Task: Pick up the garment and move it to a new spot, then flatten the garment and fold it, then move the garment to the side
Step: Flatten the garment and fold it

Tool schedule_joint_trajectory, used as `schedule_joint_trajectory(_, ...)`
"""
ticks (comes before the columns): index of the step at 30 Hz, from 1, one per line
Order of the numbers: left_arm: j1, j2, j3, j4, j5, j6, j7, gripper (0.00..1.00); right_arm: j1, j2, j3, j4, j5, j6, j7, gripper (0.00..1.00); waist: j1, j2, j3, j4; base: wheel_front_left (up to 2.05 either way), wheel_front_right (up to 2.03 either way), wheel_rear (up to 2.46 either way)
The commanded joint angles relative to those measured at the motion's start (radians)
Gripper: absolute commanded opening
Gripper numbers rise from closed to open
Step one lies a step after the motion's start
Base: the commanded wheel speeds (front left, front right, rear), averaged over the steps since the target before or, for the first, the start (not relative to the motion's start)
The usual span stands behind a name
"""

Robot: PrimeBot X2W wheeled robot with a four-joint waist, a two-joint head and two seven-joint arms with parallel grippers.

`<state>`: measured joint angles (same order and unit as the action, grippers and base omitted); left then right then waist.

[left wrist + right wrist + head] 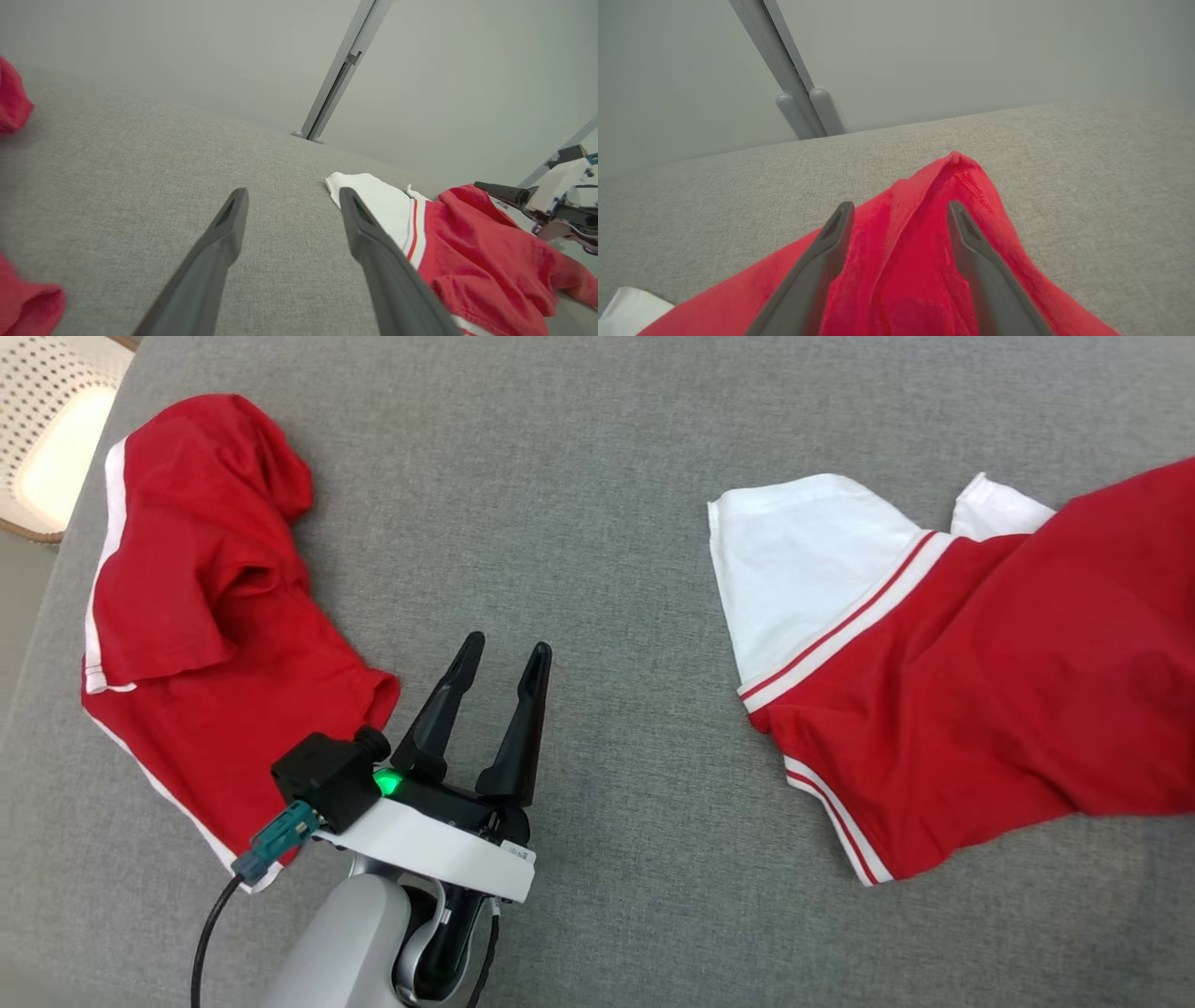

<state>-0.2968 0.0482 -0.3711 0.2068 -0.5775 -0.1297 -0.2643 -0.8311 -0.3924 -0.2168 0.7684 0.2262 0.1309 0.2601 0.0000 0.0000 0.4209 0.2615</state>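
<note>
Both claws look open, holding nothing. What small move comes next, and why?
Probably the right gripper lowers and closes on the red fold of the right garment: its open fingers straddle that raised ridge, while the left gripper hangs open over bare grey surface.

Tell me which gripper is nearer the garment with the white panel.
Right. The right gripper is over the garment, at its red end; the left gripper is apart, over bare grey surface to its left.
</note>
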Motion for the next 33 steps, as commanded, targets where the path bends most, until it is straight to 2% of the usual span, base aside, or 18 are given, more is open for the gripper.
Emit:
schedule_joint_trajectory(1, -0.018, 0.004, -0.001, -0.002, -0.006, -0.001, 0.0, 1.0, -0.021, -0.017, -0.009, 0.013, 0.002, 0.0, 0.006, 1.0, 0.0, 0.0, 0.015, 0.018, 0.0, 0.0, 0.0)
schedule_joint_trajectory(7, -0.021, 0.004, -0.017, 0.004, -0.009, -0.001, 0.0, 1.0, -0.071, -0.039, -0.015, 0.074, -0.006, 0.0, 0.028, 1.0, 0.0, 0.0, 0.027, 0.042, 0.0, 0.0, 0.0)
schedule_joint_trajectory(8, -0.021, 0.004, -0.017, 0.003, -0.011, -0.001, 0.0, 1.0, -0.079, -0.04, -0.014, 0.078, -0.003, 0.0, 0.026, 0.35, 0.0, 0.0, 0.029, 0.043, 0.0, 0.0, 0.0)
schedule_joint_trajectory(9, -0.02, 0.003, -0.016, 0.004, -0.011, -0.001, 0.0, 1.0, -0.085, -0.041, -0.013, 0.082, 0.001, 0.0, 0.025, 0.0, 0.0, 0.0, 0.03, 0.043, 0.0, 0.0, 0.0)
schedule_joint_trajectory(16, -0.018, 0.004, 0.001, 0.017, 0.003, -0.001, 0.0, 1.0, -0.103, -0.024, 0.039, 0.063, 0.029, 0.0, -0.07, 0.0, 0.0, 0.0, 0.009, 0.017, 0.0, 0.0, 0.0)
schedule_joint_trajectory(21, -0.002, 0.004, 0.032, 0.026, 0.017, -0.001, 0.0, 1.0, -0.048, -0.001, 0.136, -0.04, 0.11, 0.0, -0.171, 0.0, 0.0, 0.0, -0.055, -0.036, 0.0, 0.0, 0.0)
schedule_joint_trajectory(24, 0.021, 0.004, 0.061, 0.031, 0.033, -0.001, 0.0, 1.0, 0.024, 0.003, 0.209, -0.161, 0.151, 0.0, -0.217, 0.0, 0.0, 0.0, -0.105, -0.084, 0.0, 0.0, 0.0)
schedule_joint_trajectory(27, 0.04, 0.004, 0.087, 0.033, 0.045, -0.001, 0.0, 1.0, 0.093, 0.03, 0.257, -0.271, 0.216, 0.0, -0.218, 0.0, 0.0, 0.0, -0.141, -0.126, 0.0, 0.0, 0.0)
schedule_joint_trajectory(30, 0.067, 0.004, 0.118, 0.035, 0.063, -0.001, 0.0, 1.0, 0.226, 0.022, 0.287, -0.451, 0.313, 0.0, -0.178, 0.0, 0.0, 0.0, -0.187, -0.186, 0.0, 0.0, 0.0)
schedule_joint_trajectory(33, 0.09, 0.004, 0.147, 0.033, 0.07, -0.001, 0.0, 1.0, 0.386, 0.016, 0.261, -0.626, 0.396, 0.0, -0.12, 0.0, 0.0, 0.0, -0.224, -0.238, 0.0, 0.0, 0.0)
